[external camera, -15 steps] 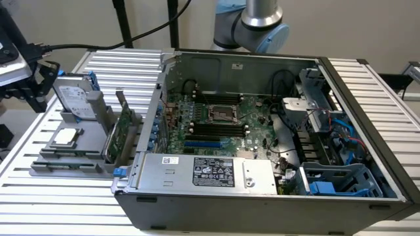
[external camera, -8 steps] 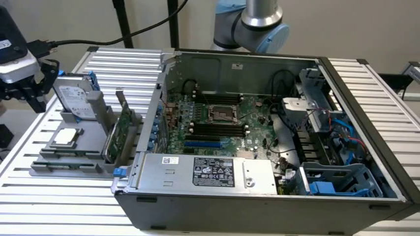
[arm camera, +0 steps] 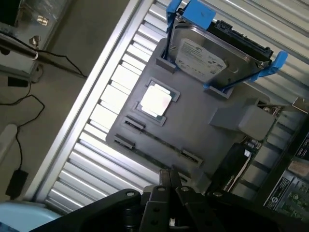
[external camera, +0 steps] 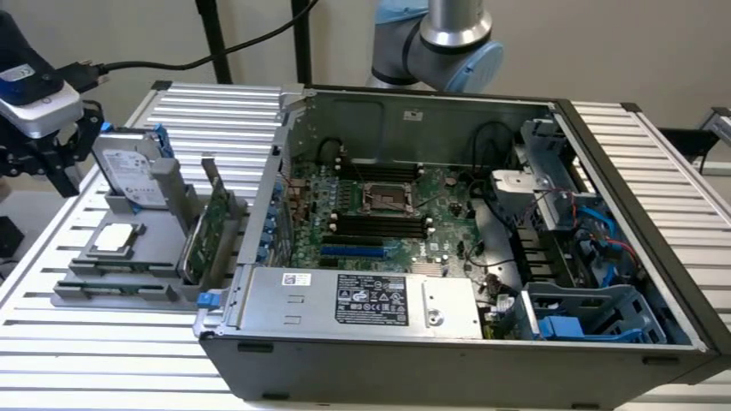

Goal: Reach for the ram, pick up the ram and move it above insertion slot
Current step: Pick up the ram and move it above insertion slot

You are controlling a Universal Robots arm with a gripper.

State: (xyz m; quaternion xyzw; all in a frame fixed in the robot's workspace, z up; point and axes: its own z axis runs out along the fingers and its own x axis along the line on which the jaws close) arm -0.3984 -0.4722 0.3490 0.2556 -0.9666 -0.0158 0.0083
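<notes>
My gripper [external camera: 55, 175] hangs at the exterior view's far left, above and beside the grey fixture tray [external camera: 86, 291]. In the wrist view its two black fingers [arm camera: 164, 180] sit pressed together, shut, with nothing visible between them. The gripper [arm camera: 169, 175] hovers over the near end of the tray [arm camera: 193, 121]. A thin dark strip [arm camera: 159, 140] runs along the tray's long narrow slot; I cannot tell whether it is the ram. The motherboard's black memory slots [external camera: 377, 224] lie inside the open computer case [external camera: 457, 360], far from the gripper.
On the tray stand a hard drive in a blue bracket [arm camera: 212, 55], a square silver processor [arm camera: 155, 101] and a wide green expansion card [external camera: 205, 231]. The case holds a power supply [external camera: 365, 300] and blue drive cages [external camera: 577, 321]. Cables [external camera: 171, 60] trail behind the slatted table.
</notes>
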